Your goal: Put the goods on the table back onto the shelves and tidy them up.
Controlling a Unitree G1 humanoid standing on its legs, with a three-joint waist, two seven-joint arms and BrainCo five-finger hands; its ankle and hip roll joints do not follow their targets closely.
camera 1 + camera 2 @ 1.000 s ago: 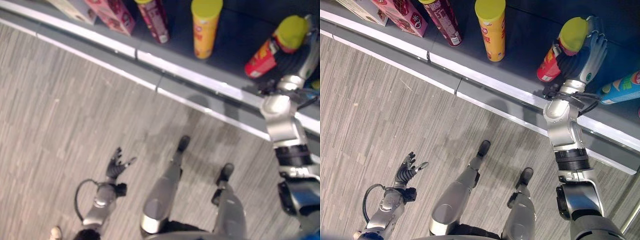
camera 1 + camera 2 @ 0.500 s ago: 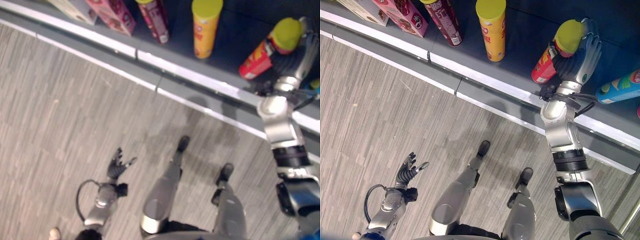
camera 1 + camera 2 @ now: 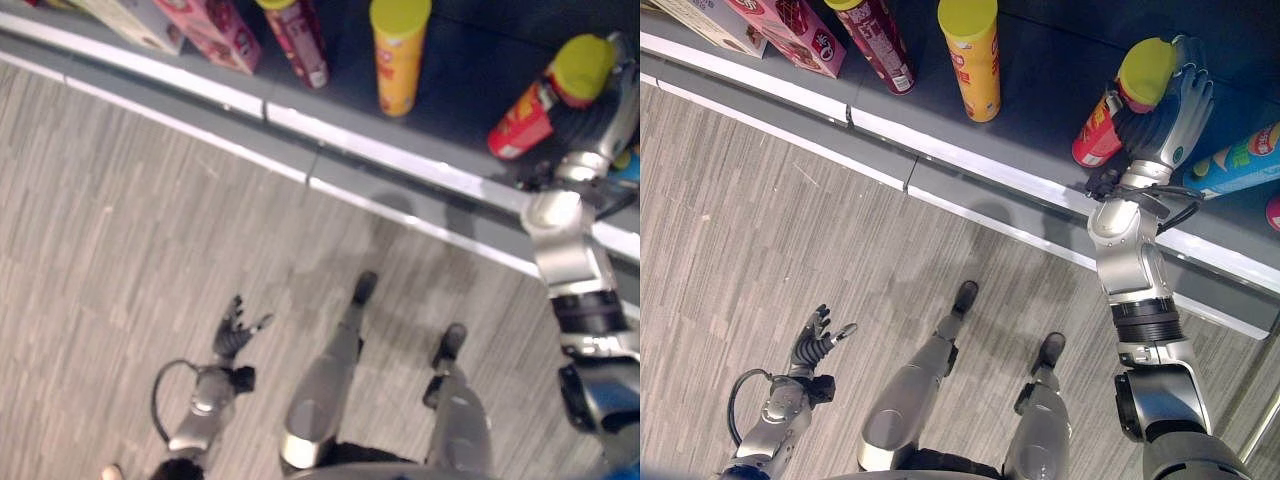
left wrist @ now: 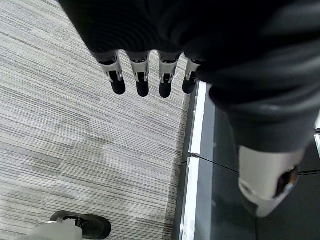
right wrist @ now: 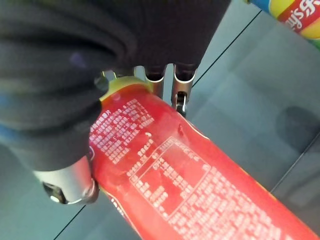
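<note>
R hand (image 3: 1160,125) fingers (image 5: 181,87) curled round red can (image 3: 1102,125) w/ yellow lid, on shelf (image 3: 1060,90). Can upright, lid end up toward the hand. Other cans: 1 yellow (image 3: 970,55), 1 dark red (image 3: 875,40), 1 blue (image 3: 1238,160); 2 boxes (image 3: 780,25). L hand (image 3: 815,340) fingers apart, over floor (image 3: 790,230).

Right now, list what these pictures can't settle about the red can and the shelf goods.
- Red can: whether its base rests on the shelf; the view from above and the right hand leave that unclear.
- Right hand's fingertips: hidden behind the can in the right wrist view.
- Blue can: cut off by the right eye view's edge.
- Pink box: top cut off by the upper edge.
</note>
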